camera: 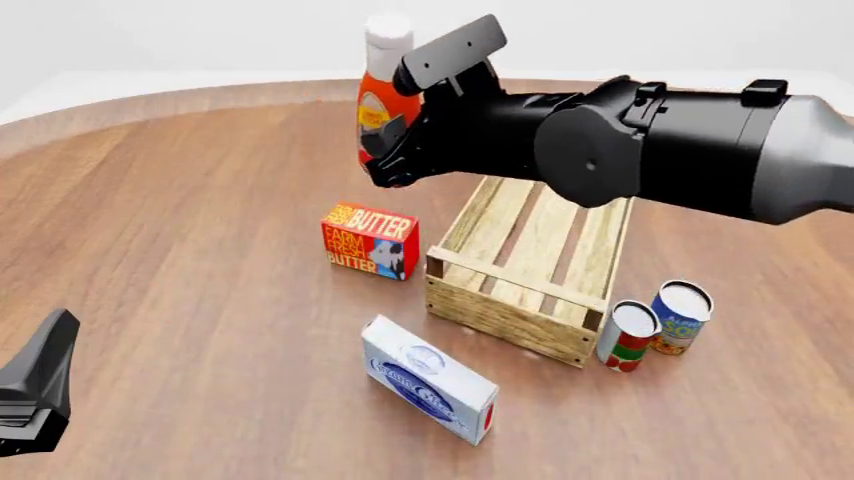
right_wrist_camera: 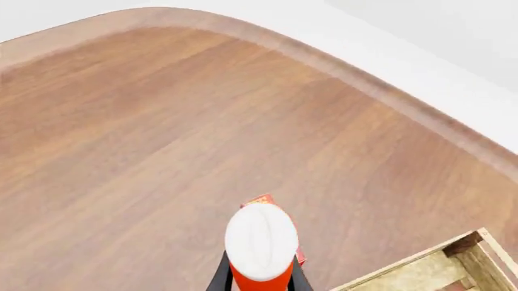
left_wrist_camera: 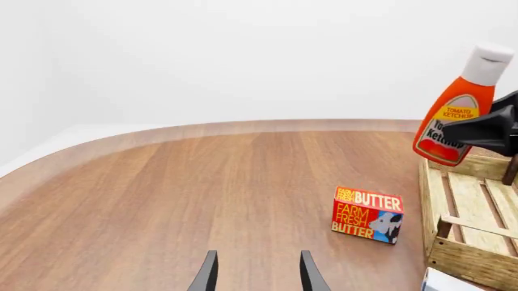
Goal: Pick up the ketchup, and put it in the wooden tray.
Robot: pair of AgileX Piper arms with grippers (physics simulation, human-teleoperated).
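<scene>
The ketchup [camera: 378, 95], an orange-red bottle with a white cap, hangs upright in the air over the table, just beyond the far left corner of the wooden tray [camera: 507, 320]. My right gripper [camera: 384, 160] is shut on its lower body. The right wrist view looks down on the cap of the ketchup [right_wrist_camera: 261, 245], with a finger on each side and a corner of the tray [right_wrist_camera: 421, 270] below. The left wrist view shows the ketchup [left_wrist_camera: 457, 112] above the tray's end [left_wrist_camera: 469, 260]. My left gripper [left_wrist_camera: 255, 274] is open and holds nothing, low at the near left [camera: 34, 390].
A red butter box [camera: 370, 240] stands just left of the tray. A white box [camera: 430, 392] lies in front of the tray. Two cans [camera: 627, 336] [camera: 681, 317] stand at the tray's near right corner. The right arm's thick black body spans above the tray.
</scene>
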